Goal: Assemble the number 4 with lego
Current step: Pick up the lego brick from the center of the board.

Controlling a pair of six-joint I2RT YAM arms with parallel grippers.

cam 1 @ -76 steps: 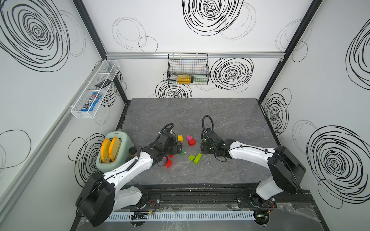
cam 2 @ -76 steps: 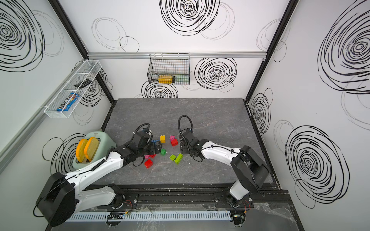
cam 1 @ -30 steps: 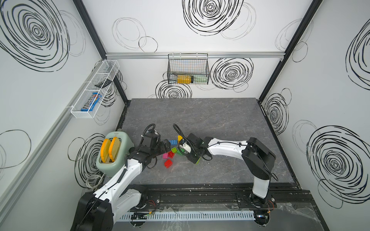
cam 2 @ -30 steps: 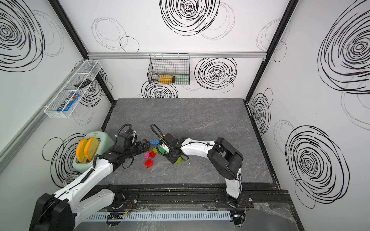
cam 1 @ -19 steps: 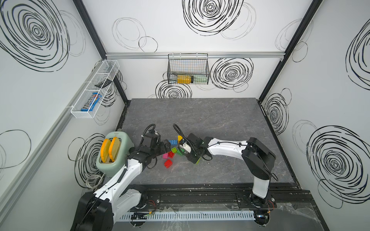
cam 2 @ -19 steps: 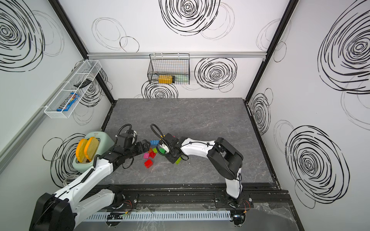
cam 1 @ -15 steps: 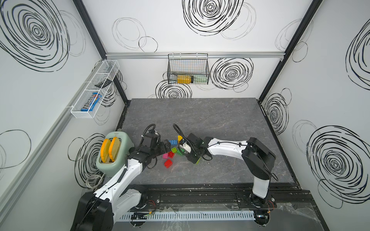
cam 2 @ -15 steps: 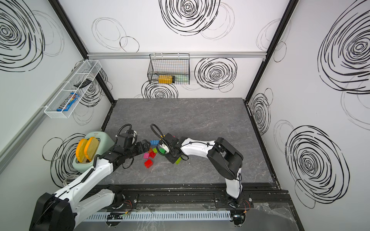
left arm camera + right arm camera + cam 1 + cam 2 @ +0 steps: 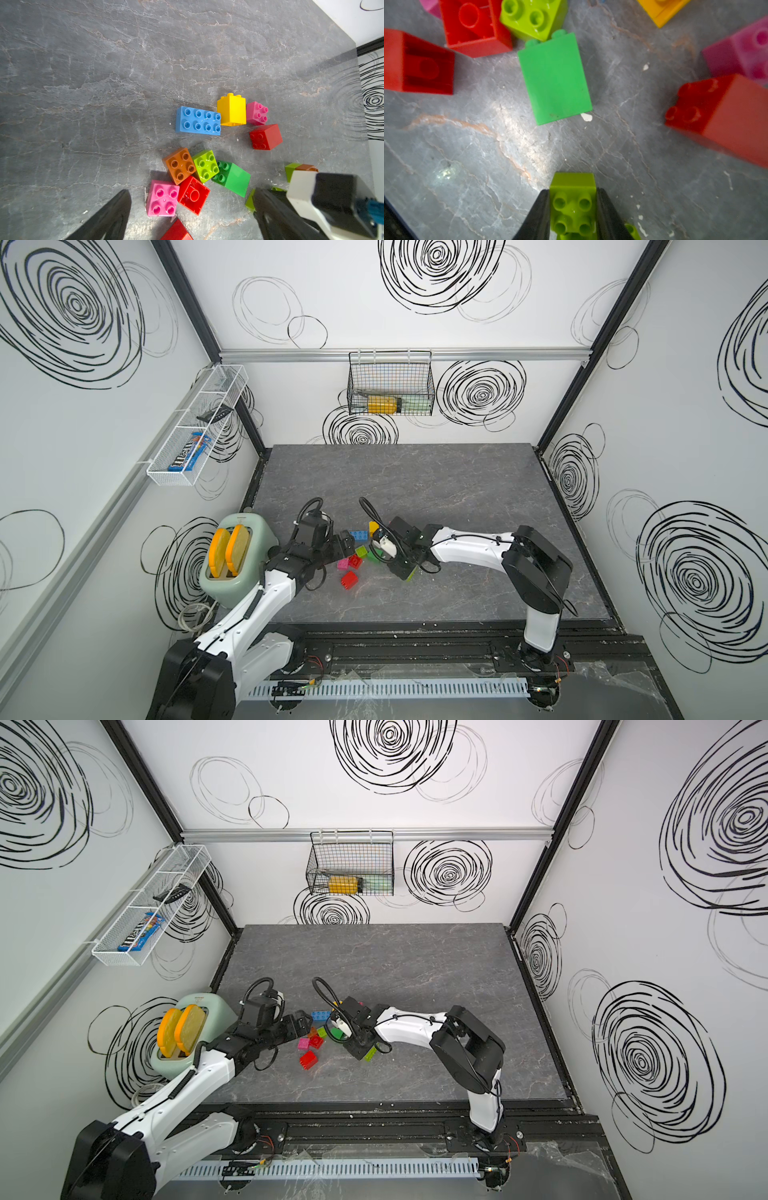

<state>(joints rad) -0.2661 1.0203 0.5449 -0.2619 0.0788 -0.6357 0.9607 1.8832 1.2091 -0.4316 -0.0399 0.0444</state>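
Note:
The lego bricks lie scattered at the table's front left. My right gripper (image 9: 572, 207) is shut on a lime green brick (image 9: 572, 199), studs facing the camera, low over the table; in a top view that brick (image 9: 411, 574) peeks out under the gripper (image 9: 402, 569). Ahead of it lies a dark green brick (image 9: 554, 79) on its side. My left gripper (image 9: 193, 212) stands open, its fingers either side of a pink brick (image 9: 162, 198) and an upturned red brick (image 9: 193, 195), touching neither. Beyond lie orange (image 9: 179, 165), blue (image 9: 198, 121) and yellow (image 9: 231, 110) bricks.
A mint toaster (image 9: 237, 556) with two orange slices stands at the table's left edge, close behind my left arm. A wire basket (image 9: 390, 385) hangs on the back wall and a white wire shelf (image 9: 195, 427) on the left wall.
Since the earliest frames the right gripper has swung left over the bricks and the left gripper has drawn back toward the toaster. Over the last second neither arm has visibly moved.

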